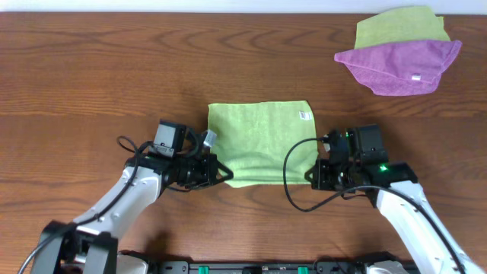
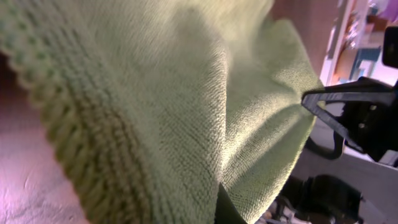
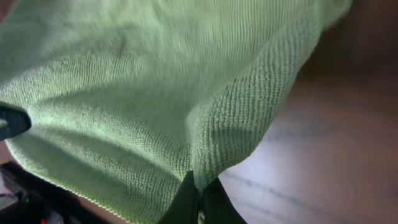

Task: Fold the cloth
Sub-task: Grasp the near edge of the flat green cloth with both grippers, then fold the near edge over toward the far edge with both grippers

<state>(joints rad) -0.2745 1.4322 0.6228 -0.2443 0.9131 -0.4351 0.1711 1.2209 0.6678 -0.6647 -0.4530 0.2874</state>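
At the centre of the table (image 1: 91, 76), the cloth (image 1: 259, 141) lies mostly spread, its 7 o'clock corner pinched by the left fingers (image 1: 219, 172) and its 5 o'clock corner by the right fingers (image 3: 186, 200): grasping appears complete, with folding toward 12 o'clock remaining.

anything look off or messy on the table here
Nothing spilled or damaged. The lime-green terry cloth lies square, near corners pinched by the left gripper and right gripper. Only the purple cloth sits askew over a second green cloth.
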